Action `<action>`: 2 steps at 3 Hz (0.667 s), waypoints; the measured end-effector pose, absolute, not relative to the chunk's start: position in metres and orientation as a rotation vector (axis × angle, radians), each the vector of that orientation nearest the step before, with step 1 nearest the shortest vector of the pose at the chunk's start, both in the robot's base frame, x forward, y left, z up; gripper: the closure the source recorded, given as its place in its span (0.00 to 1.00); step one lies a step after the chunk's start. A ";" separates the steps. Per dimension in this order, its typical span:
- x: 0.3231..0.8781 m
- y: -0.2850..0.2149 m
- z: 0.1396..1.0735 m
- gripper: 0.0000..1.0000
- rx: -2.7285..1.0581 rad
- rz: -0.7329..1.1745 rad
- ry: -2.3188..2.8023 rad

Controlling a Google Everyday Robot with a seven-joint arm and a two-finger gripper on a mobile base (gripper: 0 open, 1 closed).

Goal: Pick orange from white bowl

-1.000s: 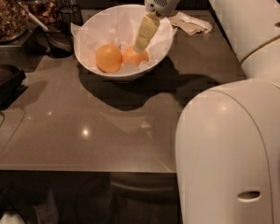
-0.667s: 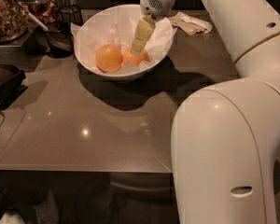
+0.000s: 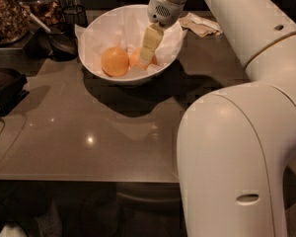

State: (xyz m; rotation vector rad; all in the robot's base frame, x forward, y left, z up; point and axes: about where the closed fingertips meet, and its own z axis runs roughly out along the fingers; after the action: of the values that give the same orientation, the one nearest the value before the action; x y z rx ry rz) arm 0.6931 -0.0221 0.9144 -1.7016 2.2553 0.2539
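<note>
The white bowl (image 3: pixel 119 8), lined with crumpled white paper, stands at the back of the grey table. Two fruits lie in it side by side. The orange (image 3: pixel 134 59), deeper reddish-orange, is the right one and partly hidden behind my gripper. The paler, larger fruit (image 3: pixel 114 61) lies to its left. My gripper (image 3: pixel 147 58) reaches down into the bowl from the upper right, its cream tip right at the orange and covering the fruit's middle.
A dark cup with a utensil (image 3: pixel 63 39) stands left of the bowl, with jars (image 3: pixel 10 14) behind it. A crumpled napkin (image 3: pixel 202 24) lies right of the bowl. A dark object (image 3: pixel 5 85) sits at the left edge. My white arm (image 3: pixel 237 147) fills the right side.
My gripper has dropped lower into the bowl and a little left, down onto the orange. The fruits and the bowl have not moved.
</note>
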 end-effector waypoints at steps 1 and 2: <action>0.695 -0.022 0.905 0.24 -1.714 0.213 2.288; 0.695 -0.020 0.894 0.25 -1.741 0.171 2.315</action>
State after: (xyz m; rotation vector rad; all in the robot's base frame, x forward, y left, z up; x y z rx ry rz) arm 0.6954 -0.0198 0.8941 -1.7411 2.3152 0.1709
